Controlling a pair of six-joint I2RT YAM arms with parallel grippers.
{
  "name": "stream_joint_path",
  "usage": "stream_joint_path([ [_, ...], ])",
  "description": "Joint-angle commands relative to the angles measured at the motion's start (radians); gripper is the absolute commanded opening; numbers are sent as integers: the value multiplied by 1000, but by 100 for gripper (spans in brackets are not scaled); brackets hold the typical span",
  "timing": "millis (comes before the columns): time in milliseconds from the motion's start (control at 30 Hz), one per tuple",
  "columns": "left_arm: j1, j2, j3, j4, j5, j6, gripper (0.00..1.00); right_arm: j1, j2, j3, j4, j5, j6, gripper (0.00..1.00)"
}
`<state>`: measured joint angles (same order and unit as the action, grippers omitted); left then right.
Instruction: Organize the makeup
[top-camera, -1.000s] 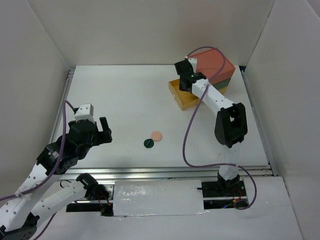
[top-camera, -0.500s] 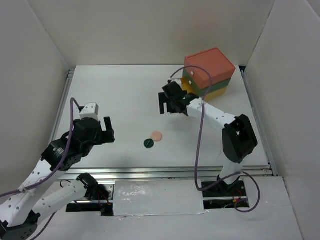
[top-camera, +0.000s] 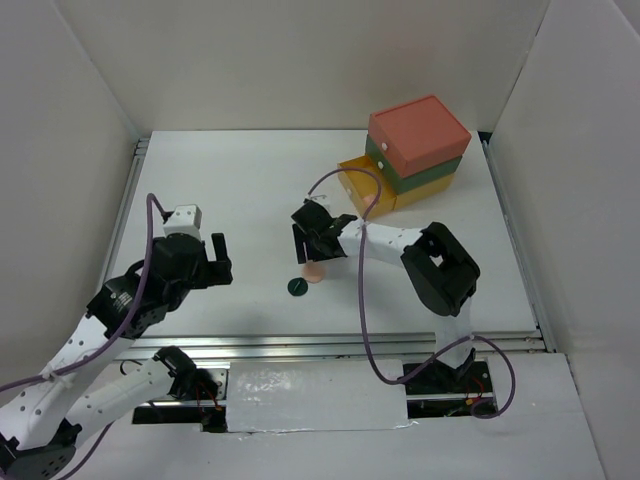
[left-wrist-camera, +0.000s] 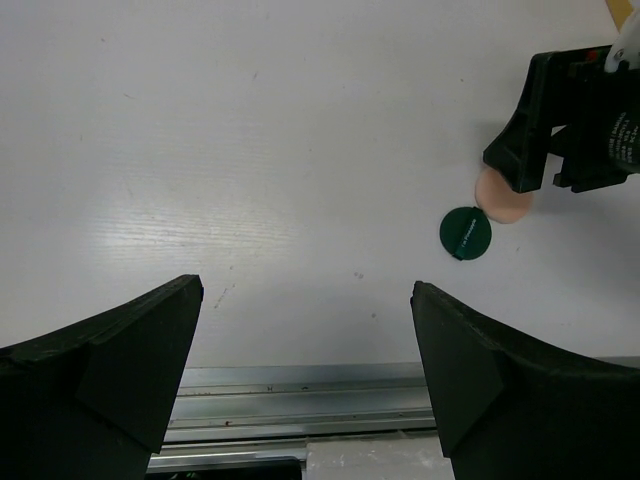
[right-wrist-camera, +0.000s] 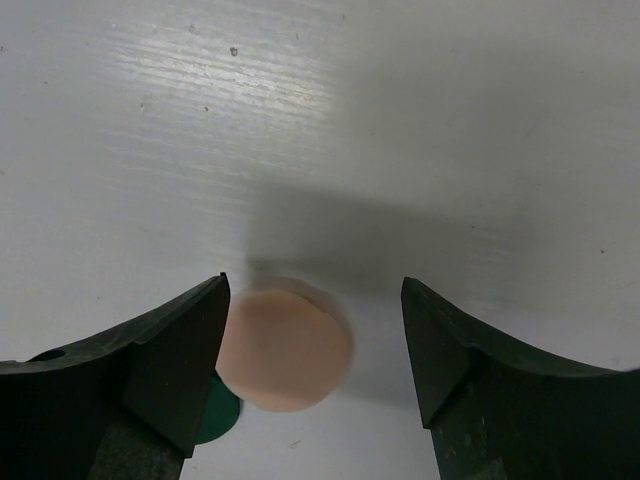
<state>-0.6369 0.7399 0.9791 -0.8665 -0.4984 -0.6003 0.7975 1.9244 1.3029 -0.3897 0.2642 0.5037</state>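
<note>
A peach round compact (right-wrist-camera: 287, 345) lies flat on the white table, with a dark green disc (right-wrist-camera: 218, 418) just beside it. My right gripper (right-wrist-camera: 313, 300) hangs open directly over the compact, its jaws on either side; the compact sits close to the left finger and well clear of the right one. From above, the right gripper (top-camera: 312, 252) hides part of the compact (top-camera: 316, 272), and the disc (top-camera: 296, 287) lies free. My left gripper (top-camera: 213, 260) is wide open and empty, well to the left. In its view (left-wrist-camera: 305, 370) the compact (left-wrist-camera: 503, 202) and disc (left-wrist-camera: 465, 232) lie far right.
The orange-green-yellow drawer box (top-camera: 418, 135) stands at the back right, its yellow bottom drawer (top-camera: 365, 185) sticking out toward the middle. The table's metal front rail (left-wrist-camera: 330, 400) runs just below my left fingers. White walls close in both sides.
My right arm swung from the yellow drawer down and left to the peach compact, with its jaws now spread around it. The left arm shifted slightly right.
</note>
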Motion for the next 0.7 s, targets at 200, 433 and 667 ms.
stream_joint_path([
  [200,2,1,0,38,21,36,99,37,-5,-65,61,-129,82,73],
  [433,2,10,-2,41,31,40,99,75,-7,-102,-4,-56,119,56],
  [667,3,10,-2,41,37,43,99,80,-76,-149,-26,58,160,32],
])
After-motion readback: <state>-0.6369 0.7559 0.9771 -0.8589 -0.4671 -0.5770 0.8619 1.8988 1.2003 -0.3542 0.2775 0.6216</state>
